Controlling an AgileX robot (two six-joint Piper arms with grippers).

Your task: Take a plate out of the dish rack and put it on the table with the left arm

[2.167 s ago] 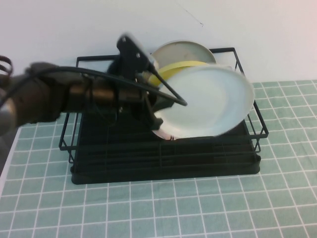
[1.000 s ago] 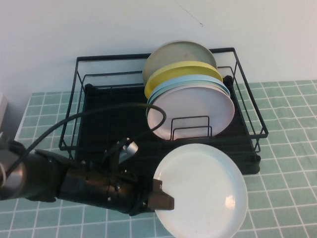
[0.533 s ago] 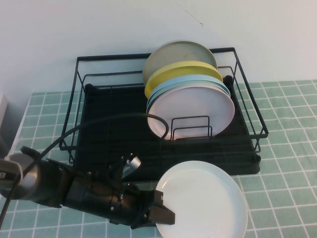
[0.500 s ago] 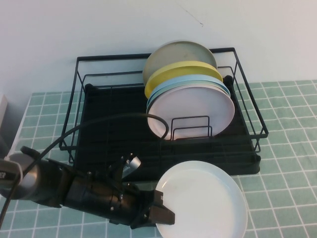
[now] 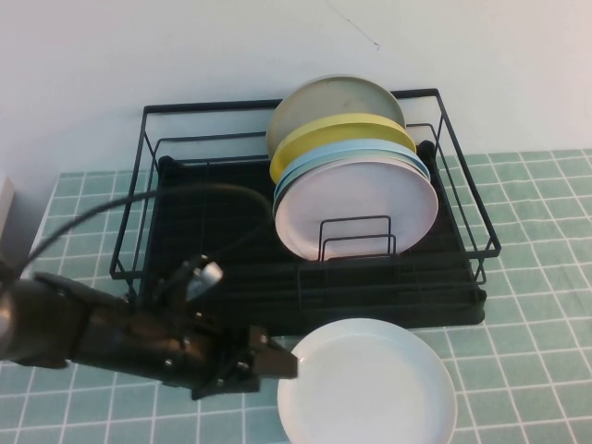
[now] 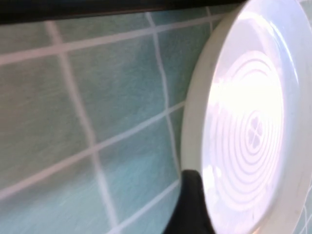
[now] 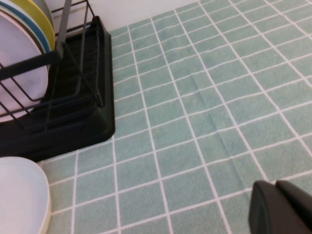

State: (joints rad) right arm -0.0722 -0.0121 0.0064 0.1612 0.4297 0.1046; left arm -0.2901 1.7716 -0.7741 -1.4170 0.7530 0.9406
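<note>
now, plate (image 5: 367, 383): lies flat on the surface (image 5: 518, 351), nearest the camera, just in front of the dish rack (image 5: 305, 277).
left end effector (image 5: 276, 363): low over the tiles, just left of the plate's rim, released, a fingertip still overlapping the plate in the high view.
left arm (image 5: 83, 328): stretches in from the left, cable looping above it.
right end effector (image 7: 280, 212): only a dark edge shows in its wrist view above bare tiles; cannot tell its state.
dish rack: behind the plate, holding upright plates, pink plate (image 5: 356, 208) in front, then blue (image 5: 356, 148), yellow (image 5: 338, 129), grey plate (image 5: 324, 97) rearmost.
</note>
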